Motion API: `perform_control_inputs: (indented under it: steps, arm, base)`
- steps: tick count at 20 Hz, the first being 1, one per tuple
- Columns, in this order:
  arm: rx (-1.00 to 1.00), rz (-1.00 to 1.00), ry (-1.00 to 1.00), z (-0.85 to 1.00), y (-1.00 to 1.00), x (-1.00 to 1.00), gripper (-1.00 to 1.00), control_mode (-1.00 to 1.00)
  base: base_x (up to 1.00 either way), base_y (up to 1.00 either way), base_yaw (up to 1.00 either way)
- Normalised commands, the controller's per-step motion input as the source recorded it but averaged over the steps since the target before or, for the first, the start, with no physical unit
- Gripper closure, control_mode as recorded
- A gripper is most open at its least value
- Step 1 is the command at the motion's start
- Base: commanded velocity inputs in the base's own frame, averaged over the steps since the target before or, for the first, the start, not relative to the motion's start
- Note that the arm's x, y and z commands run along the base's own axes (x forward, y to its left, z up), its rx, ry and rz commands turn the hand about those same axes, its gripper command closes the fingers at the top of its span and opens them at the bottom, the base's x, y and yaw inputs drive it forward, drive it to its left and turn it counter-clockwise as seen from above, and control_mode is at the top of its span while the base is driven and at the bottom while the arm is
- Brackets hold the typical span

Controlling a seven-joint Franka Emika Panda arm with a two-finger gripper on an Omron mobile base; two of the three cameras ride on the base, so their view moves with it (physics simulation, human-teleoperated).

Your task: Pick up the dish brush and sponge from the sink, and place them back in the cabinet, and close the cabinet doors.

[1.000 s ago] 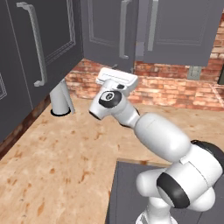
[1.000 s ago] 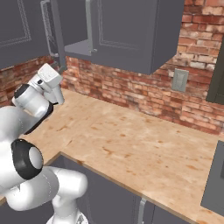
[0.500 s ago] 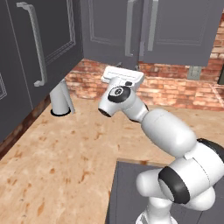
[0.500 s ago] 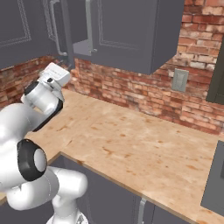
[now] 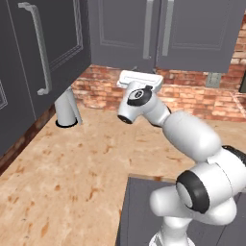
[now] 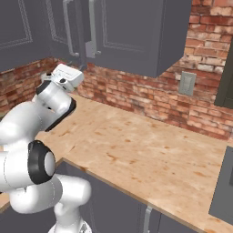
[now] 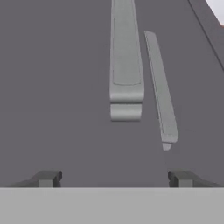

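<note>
2 silver bar handles (image 7: 126,57) stand ahead of my gripper (image 7: 114,178) in the hand view, side by side on the dark grey cabinet doors (image 5: 192,33); the left handle (image 7: 126,94) faces me flat and the right handle (image 7: 161,87) runs at a slant, its lower end reaching closer to my tips. My jaws are spread wide and carry nothing, with the dark door panel filling the gap between the fingertips (image 7: 47,178). In the left base view my hand (image 5: 139,79) sits just below the bottom edge of the cabinet (image 5: 158,36), in front of the brick backsplash (image 5: 192,93), and the doors meet at the handle pair (image 5: 156,29) directly above it. I cannot tell whether the door edges are flush or slightly apart. In the right base view the hand (image 6: 68,75) lies beneath the same handles (image 6: 79,27), near the cabinet's lower rim. Open room lies to my right along the beige counter (image 6: 136,150), which runs bare to the wall outlet (image 6: 186,84). To my left a white paper-towel roll on a black base stands on the counter near the tall side cabinet (image 5: 38,57); that cabinet's edge closes off the left side. Below my arm the counter edge drops to the grey base cabinets (image 6: 118,209).
</note>
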Motion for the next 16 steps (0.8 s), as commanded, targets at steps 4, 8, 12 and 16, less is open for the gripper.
perform_control_inputs:
  steps: [4, 8, 12, 16]
  arm:
    - [0.0, -0.01, 0.0, 0.0, -0.04, 0.38, -1.0, -1.0]
    - [0.0, -0.03, 0.0, 0.0, 0.0, 0.44, -1.0, -1.0]
    - [0.0, -0.07, 0.0, 0.0, 0.0, 0.38, -1.0, -1.0]
    - [0.0, -0.1, 0.0, 0.0, 0.0, 0.36, -1.0, -1.0]
  base:
    - [0.0, 0.0, 0.0]
    - [0.0, 0.0, 0.0]
    - [0.0, 0.0, 0.0]
    - [0.0, 0.0, 0.0]
